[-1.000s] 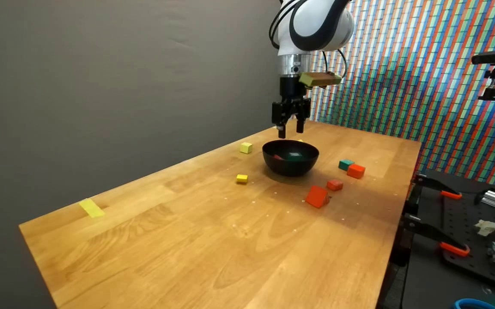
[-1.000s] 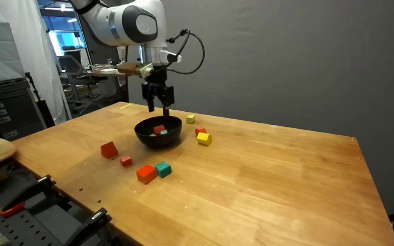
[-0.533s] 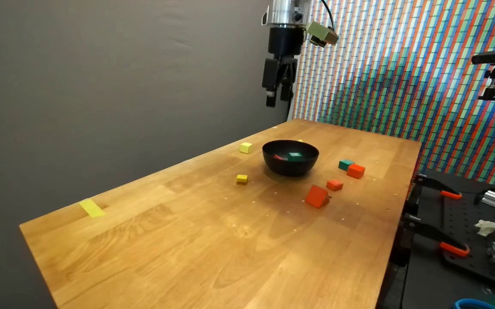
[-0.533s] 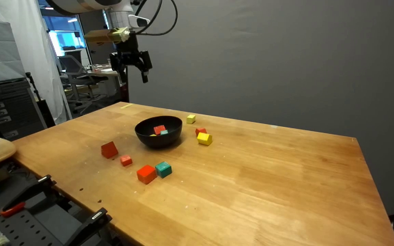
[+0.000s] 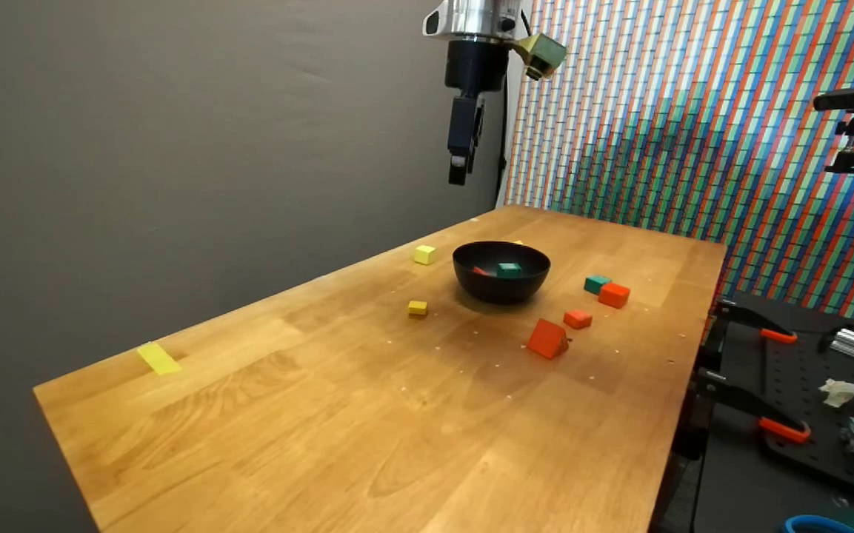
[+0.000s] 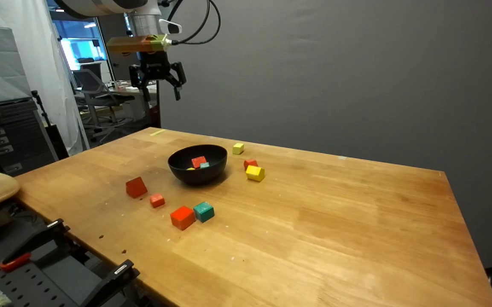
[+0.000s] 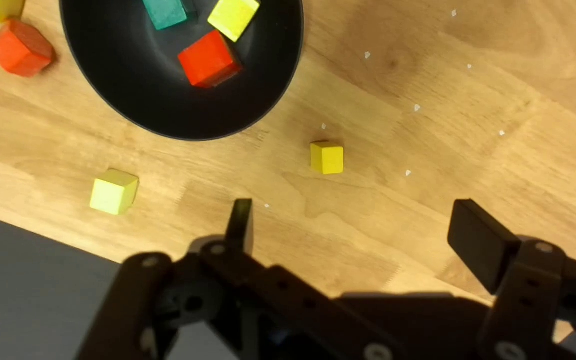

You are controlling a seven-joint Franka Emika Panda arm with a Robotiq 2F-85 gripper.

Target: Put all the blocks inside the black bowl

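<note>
Progress is judged partial — three blocks [image 7: 206, 60] are seen inside the black bowl [image 6: 196, 177], at least eight loose blocks [image 6: 203, 212] are left around it, and the gripper [image 6: 162, 96] is spread wide, nothing held, above its level.

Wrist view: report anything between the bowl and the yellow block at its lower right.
Nothing visible stands between the yellow block and the black bowl; lifting it over the rim should suffice.

The gripper [image 7: 355, 225] is black. Below its jaws, the bowl [image 5: 501, 292] is black, the blocks [image 7: 326, 159] are red, yellow or green, and the table [image 5: 323, 429] is swirly light brown. Past the jaws, the wall [image 5: 249, 163] is grey; a panel [image 5: 693, 163] has red, green, blue stripes.
</note>
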